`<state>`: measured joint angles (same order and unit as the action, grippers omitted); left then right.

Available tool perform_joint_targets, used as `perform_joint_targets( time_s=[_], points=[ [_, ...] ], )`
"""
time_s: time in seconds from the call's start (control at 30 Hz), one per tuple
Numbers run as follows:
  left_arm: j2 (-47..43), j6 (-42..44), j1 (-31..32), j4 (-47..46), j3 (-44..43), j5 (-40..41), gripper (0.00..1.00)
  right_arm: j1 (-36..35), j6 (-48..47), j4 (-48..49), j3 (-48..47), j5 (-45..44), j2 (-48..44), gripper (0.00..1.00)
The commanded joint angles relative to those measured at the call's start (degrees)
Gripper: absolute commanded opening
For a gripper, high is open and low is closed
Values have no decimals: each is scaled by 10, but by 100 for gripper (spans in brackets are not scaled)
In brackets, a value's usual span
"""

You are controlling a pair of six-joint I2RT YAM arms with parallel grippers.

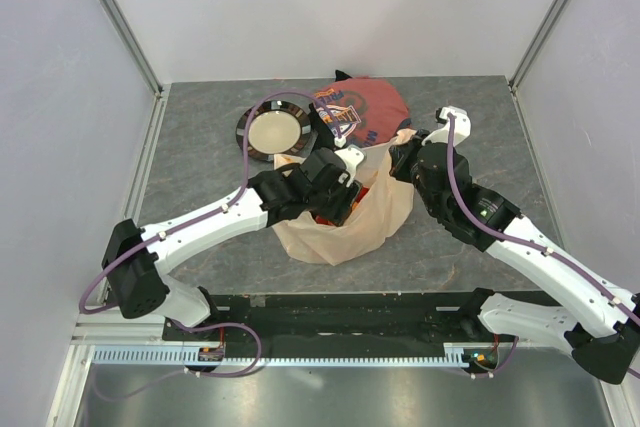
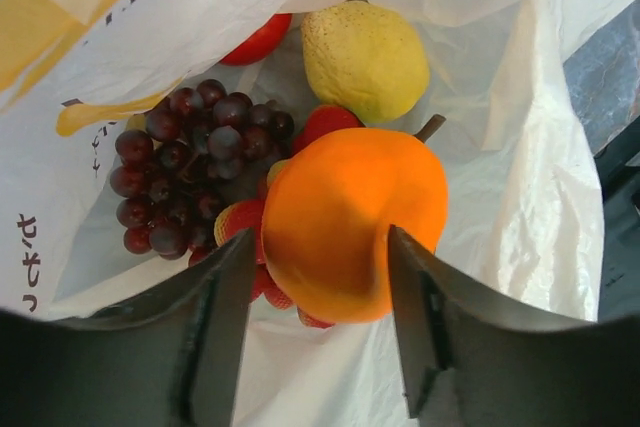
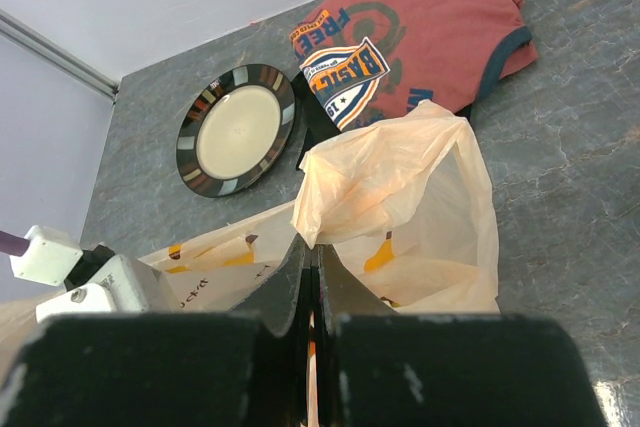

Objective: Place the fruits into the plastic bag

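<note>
Inside the plastic bag (image 2: 500, 197) lie the fruits: an orange (image 2: 350, 217) on top of small red berries (image 2: 240, 219), a yellow pear (image 2: 365, 57), dark purple grapes (image 2: 190, 167) and a red apple (image 2: 258, 42) half under a fold. My left gripper (image 2: 321, 237) reaches into the bag's mouth (image 1: 340, 232), jaws open on either side of the orange with a thin gap at the left finger. My right gripper (image 3: 312, 247) is shut on the bag's rim (image 3: 400, 177) and lifts it at the right side (image 1: 400, 152).
A dark round plate with a cream centre (image 1: 273, 129) lies behind the bag at the left. A red printed cloth (image 1: 360, 107) lies behind it, partly under the bag's edge. Enclosure walls stand on three sides.
</note>
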<state>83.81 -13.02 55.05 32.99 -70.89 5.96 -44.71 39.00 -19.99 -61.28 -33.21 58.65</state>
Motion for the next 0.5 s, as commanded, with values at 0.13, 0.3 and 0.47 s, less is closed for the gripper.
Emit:
perform_joint_targets(
  time_s=[0.13, 0.3, 0.47],
  points=[
    [-54, -16, 1, -1, -72, -35, 83, 3, 7, 3, 7, -1, -13, 0],
    [-90, -29, 1, -2, -119, -55, 88, 2, 8, 1, 7, -5, -15, 0],
    [-154, -60, 1, -2, -137, -67, 89, 2, 8, 1, 8, -5, -19, 0]
  ],
)
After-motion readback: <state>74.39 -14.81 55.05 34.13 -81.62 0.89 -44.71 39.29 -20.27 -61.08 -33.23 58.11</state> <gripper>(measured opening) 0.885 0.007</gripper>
